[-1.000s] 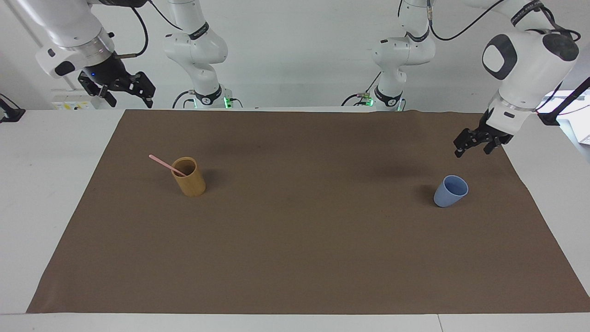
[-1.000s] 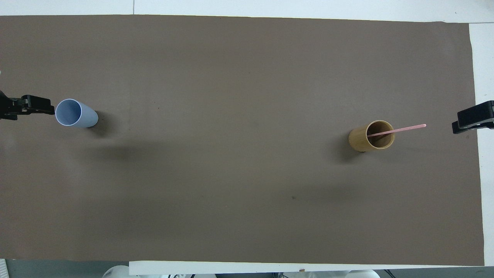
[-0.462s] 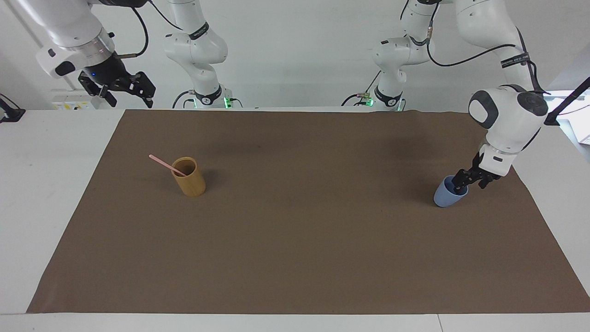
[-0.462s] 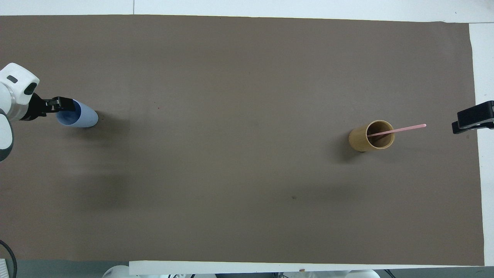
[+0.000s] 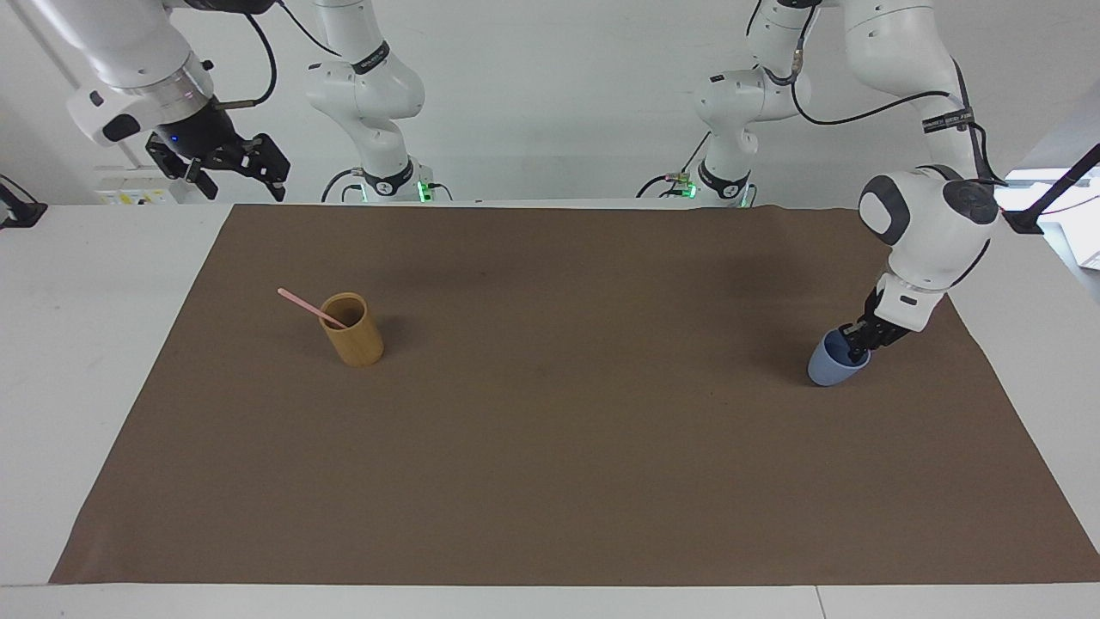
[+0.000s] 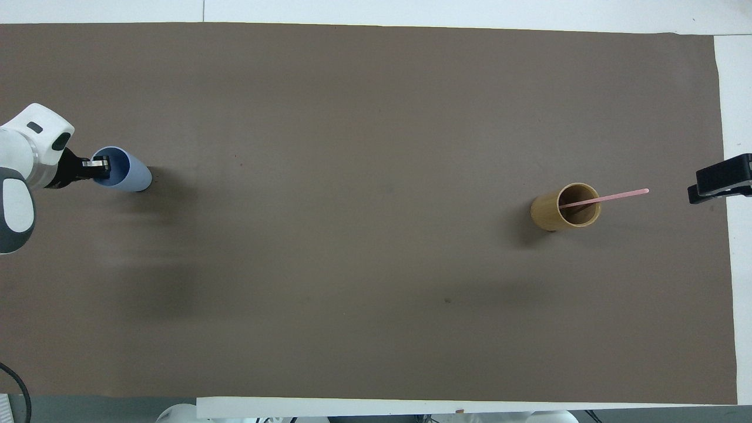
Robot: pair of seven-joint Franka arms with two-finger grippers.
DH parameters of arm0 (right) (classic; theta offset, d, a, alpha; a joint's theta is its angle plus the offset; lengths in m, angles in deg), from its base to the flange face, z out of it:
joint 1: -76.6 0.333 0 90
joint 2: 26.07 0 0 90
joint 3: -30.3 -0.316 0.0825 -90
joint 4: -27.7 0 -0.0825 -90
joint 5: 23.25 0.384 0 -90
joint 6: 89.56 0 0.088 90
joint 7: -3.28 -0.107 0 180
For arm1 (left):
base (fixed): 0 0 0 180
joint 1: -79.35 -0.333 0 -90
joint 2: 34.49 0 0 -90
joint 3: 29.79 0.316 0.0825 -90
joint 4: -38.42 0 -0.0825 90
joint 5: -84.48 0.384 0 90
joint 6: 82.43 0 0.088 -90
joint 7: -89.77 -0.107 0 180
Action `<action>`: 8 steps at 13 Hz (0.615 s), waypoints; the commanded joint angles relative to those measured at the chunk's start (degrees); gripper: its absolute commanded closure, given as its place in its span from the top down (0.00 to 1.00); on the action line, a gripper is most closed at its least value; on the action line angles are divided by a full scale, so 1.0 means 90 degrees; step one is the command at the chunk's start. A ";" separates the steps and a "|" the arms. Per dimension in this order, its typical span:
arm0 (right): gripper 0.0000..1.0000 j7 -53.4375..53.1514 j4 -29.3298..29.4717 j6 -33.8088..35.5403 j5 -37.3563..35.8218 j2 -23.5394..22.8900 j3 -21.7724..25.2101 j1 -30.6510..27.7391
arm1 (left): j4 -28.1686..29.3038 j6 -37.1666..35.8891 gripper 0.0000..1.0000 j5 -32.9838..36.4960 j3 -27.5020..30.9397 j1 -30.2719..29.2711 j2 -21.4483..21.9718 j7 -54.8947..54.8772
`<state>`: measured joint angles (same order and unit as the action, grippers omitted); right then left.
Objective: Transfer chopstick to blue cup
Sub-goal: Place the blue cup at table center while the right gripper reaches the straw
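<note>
The blue cup stands on the brown mat at the left arm's end of the table; in the overhead view it leans a little. My left gripper is down at the cup's rim, one finger inside and one outside, shut on the rim; it also shows in the overhead view. The pink chopstick leans in the tan bamboo holder at the right arm's end, its top sticking out past the rim. My right gripper waits open, high over the mat's edge.
The brown mat covers most of the white table. The bamboo holder and the blue cup stand far apart along the table's length.
My left gripper came down from above the mat to the blue cup's rim and closed on it. The cup shifted slightly. The right arm, chopstick and holder have not moved.
</note>
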<state>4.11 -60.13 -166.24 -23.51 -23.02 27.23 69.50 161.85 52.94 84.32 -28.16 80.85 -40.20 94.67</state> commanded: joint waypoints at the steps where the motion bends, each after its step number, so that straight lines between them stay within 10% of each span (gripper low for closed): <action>1: 1.00 0.0113 -0.0182 -0.0064 0.0117 0.0149 -0.0011 -0.0051 | 0.0045 -0.0265 0.00 0.0008 0.0053 0.1350 0.0127 0.1412; 8: 1.00 0.0113 -0.0182 -0.0064 0.0117 0.0149 -0.0011 -0.0051 | -0.0159 -0.0178 0.00 -0.0022 -0.0005 0.3836 -0.0234 0.3918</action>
<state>4.11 -60.13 -166.24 -23.51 -23.01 27.23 69.50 161.51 50.97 84.38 -29.28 113.27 -40.67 128.13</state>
